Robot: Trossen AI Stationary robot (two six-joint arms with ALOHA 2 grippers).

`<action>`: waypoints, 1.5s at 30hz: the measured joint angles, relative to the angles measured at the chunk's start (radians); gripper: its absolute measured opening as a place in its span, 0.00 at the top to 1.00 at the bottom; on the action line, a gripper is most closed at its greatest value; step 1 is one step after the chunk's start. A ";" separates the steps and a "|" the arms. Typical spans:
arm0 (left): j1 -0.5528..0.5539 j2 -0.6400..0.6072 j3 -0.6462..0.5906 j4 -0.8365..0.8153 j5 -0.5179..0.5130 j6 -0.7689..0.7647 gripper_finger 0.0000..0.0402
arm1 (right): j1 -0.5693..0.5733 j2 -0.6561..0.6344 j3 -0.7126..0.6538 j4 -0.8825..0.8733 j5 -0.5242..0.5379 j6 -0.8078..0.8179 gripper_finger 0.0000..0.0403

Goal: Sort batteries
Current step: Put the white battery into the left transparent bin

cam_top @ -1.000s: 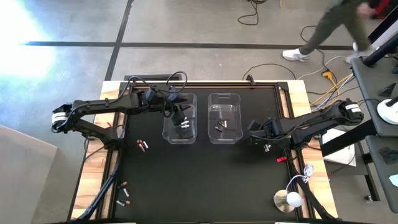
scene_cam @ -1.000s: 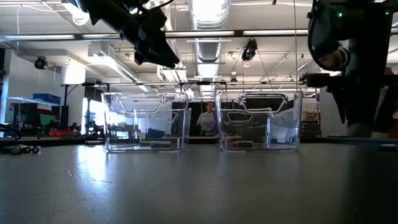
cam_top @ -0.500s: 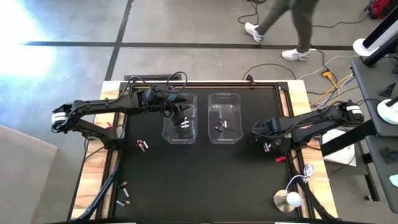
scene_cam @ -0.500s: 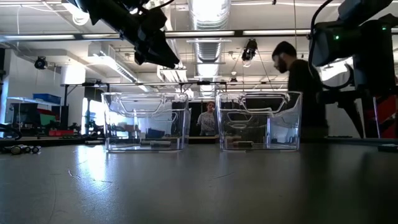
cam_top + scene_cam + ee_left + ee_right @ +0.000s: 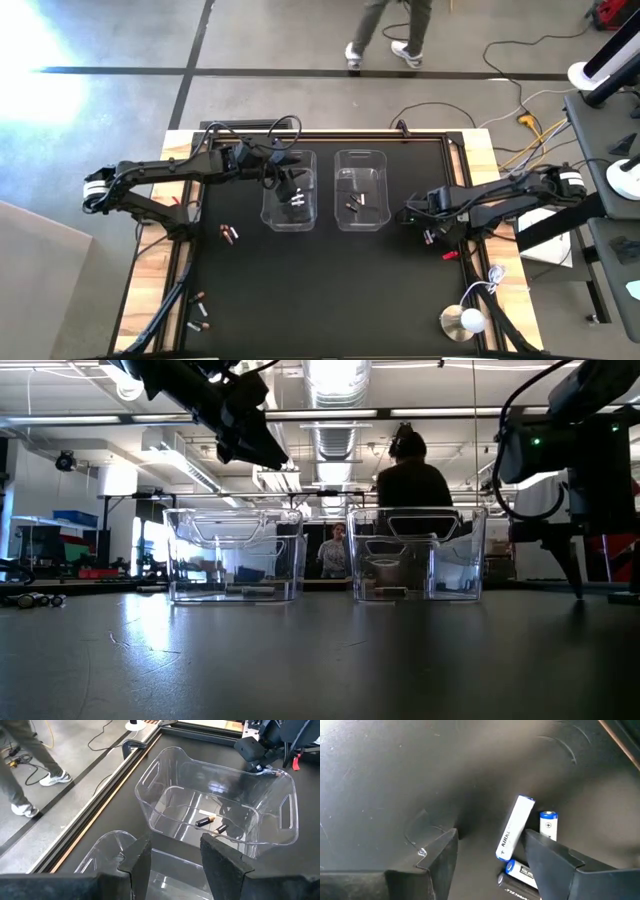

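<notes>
Two grippers open: left gripper (image 5: 172, 855) empty over left bin (image 5: 289, 190); right gripper (image 5: 490, 855) low at right, lining up white batteries (image 5: 514, 834).

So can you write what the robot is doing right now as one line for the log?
left tool: open, empty, above left clear plastic bin | right tool: open, low over small white cylindrical batteries on black table

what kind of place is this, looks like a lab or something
Most likely a robotics lab or workshop. The low view shows exposed ceiling ducts and strip lights over an open hall; the high view shows cables trailing across a taped concrete floor, and a person walking past the black table.
</notes>
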 joint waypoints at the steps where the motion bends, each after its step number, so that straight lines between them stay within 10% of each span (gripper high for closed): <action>1: 0.000 0.000 0.000 0.000 0.000 0.003 0.63 | -0.005 0.000 0.000 0.000 -0.001 0.000 0.47; 20: 0.000 0.000 0.000 -0.001 -0.001 0.015 0.63 | -0.025 0.002 -0.010 -0.004 0.010 -0.018 0.83; 45: 0.000 -0.002 0.000 -0.029 -0.001 -0.007 0.63 | -0.026 0.003 0.001 0.005 -0.033 -0.034 0.84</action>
